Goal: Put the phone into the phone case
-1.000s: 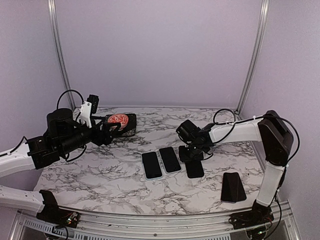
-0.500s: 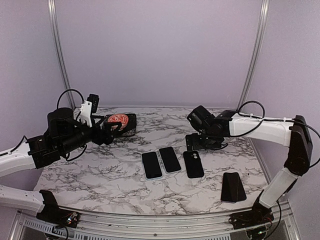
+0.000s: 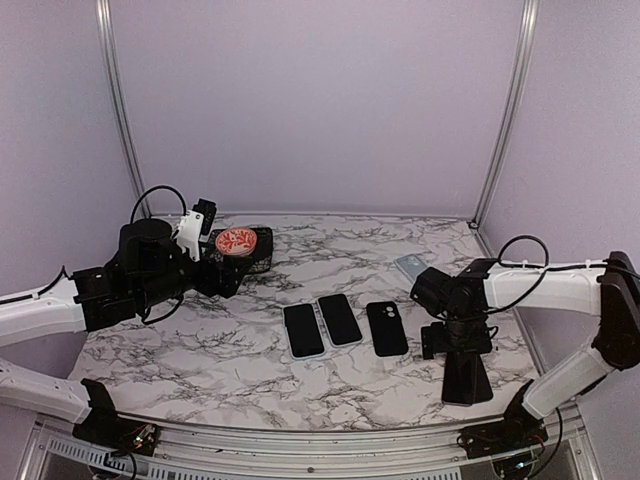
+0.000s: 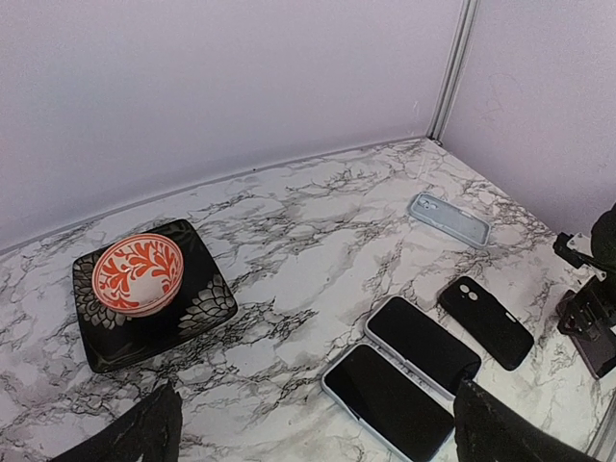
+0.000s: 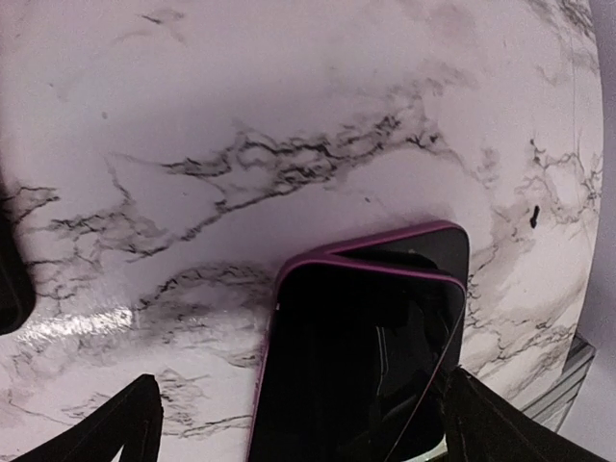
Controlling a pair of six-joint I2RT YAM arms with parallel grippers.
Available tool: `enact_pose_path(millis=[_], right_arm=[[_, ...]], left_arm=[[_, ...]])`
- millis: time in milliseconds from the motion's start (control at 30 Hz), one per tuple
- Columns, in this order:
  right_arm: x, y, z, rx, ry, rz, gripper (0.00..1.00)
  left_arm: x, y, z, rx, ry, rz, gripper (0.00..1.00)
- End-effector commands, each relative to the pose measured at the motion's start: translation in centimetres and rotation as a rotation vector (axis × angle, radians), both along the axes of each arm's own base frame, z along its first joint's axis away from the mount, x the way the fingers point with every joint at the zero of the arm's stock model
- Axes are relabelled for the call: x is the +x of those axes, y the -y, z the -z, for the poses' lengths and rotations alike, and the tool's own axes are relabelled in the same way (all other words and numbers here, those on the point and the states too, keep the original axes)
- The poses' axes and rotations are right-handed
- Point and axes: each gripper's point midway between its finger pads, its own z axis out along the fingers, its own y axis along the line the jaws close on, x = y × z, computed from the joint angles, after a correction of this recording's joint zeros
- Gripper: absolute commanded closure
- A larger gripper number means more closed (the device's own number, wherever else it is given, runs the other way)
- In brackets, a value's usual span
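A dark phone (image 5: pixel 371 356) lies askew on a purple-rimmed case (image 5: pixel 423 241) at the table's front right; in the top view the pair (image 3: pixel 467 376) shows as a dark wedge. My right gripper (image 3: pixel 455 340) hovers just above it, open and empty, its fingertips (image 5: pixel 111 428) either side of the phone. Two dark-screened phones in light cases (image 3: pixel 303 330) (image 3: pixel 340 319) and a black case (image 3: pixel 387 328) lie mid-table. A grey-blue case (image 3: pixel 412 266) lies further back. My left gripper (image 3: pixel 222 277) is open and empty, raised at the left.
A red-and-white bowl (image 3: pixel 237 241) sits on a black square plate (image 3: pixel 258 262) at the back left, close to my left gripper. The table's front edge and frame rail run just beyond the purple-rimmed case. The enclosure walls stand at the back and sides.
My right gripper left the black case on the table, then swung to the front right over the dark phone. My left arm shifted slightly right, toward the plate.
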Motion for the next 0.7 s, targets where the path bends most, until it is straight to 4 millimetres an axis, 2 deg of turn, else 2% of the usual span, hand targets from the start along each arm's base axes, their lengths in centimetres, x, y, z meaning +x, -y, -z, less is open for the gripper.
enact_pose_path(millis=[0,133,233,300,433,667], right_arm=[[-2.0,0.5,0.0,0.067,0.002,0.110,0.01],[-3.3,0.0,1.8,0.127,-0.053,0.120,0.01],[-4.1,0.4,3.0,0.111,-0.091,0.123,0.01],[-4.6,0.8,3.6,0.092,-0.111,0.129,0.01],[-4.8,0.3,4.0,0.130,-0.114,0.121,0.01],[-3.8,-0.3,4.0,0.173,-0.064,0.088,0.16]], left_arm=[[0.5,-0.1,-1.0,-0.005,0.009,-0.012,0.01],[0.5,-0.2,-1.1,-0.014,0.004,-0.007,0.01],[0.5,-0.1,-1.0,-0.016,0.000,-0.004,0.01],[0.5,-0.1,-1.0,-0.016,0.000,-0.003,0.01],[0.6,-0.3,-1.1,-0.016,0.000,-0.009,0.01],[0.8,-0.4,-1.1,-0.025,-0.003,-0.011,0.01]])
